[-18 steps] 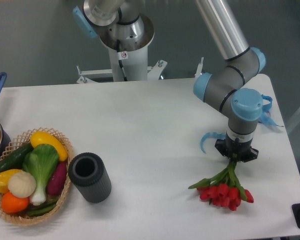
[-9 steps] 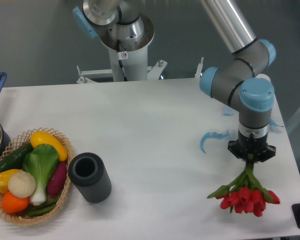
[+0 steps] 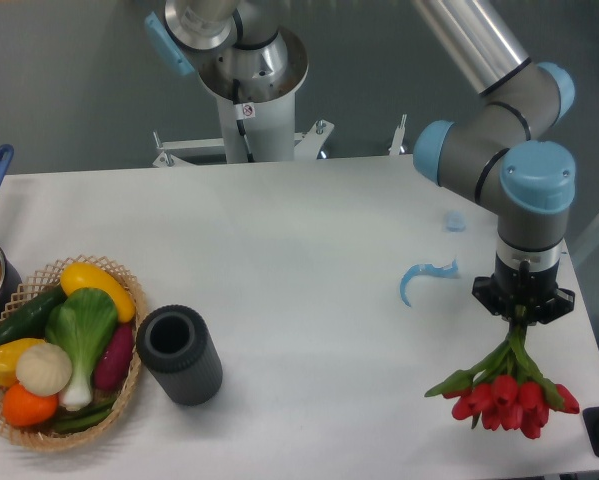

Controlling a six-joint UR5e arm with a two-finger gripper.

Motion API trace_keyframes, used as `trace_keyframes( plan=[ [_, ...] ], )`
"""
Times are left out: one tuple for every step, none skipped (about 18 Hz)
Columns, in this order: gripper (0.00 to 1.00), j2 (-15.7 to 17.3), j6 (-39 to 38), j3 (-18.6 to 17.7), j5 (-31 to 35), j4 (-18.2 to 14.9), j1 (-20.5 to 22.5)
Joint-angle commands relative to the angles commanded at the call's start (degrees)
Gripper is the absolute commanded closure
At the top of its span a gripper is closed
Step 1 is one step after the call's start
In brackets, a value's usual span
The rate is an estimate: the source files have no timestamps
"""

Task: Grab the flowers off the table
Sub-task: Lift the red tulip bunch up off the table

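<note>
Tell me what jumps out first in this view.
The gripper at the table's right edge holds the flowers by their stems, red buds hanging down. A blue ribbon lies just left of it. At far left sits a basket of vegetables beside a dark cylinder.

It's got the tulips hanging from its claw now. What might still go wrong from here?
The gripper holds the flowers only by the stem ends, with the heavy red buds dangling below, so the bunch might slip out or swing.

The bunch hangs close to the table's right front corner; if dropped, it could fall off the edge.

The blue ribbon lies just left of the gripper and might get brushed if the arm swings that way.
</note>
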Motion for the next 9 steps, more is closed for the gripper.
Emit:
trace_keyframes(
  plan=[
    [0.97, 0.2, 0.9, 0.7, 0.1, -2.2, 0.1],
    [0.97, 0.4, 1.4, 1.6, 0.3, -4.3, 0.1],
    [0.97, 0.4, 1.6, 2.5, 0.7, -6.2, 0.1],
    [0.97, 0.4, 1.8, 3.2, 1.0, -7.8, 0.1],
    [0.97, 0.4, 2.0, 3.9, 1.3, -9.1, 0.1],
    [0.97, 0.4, 2.5, 4.3, 1.4, -9.9, 0.1],
    [0.97, 0.4, 2.7, 4.4, 1.4, -10.1, 0.2],
    [0.97, 0.4, 2.6, 4.3, 1.4, -10.1, 0.1],
    [0.97, 0.4, 2.6, 4.2, 1.4, -10.1, 0.1]
  ],
)
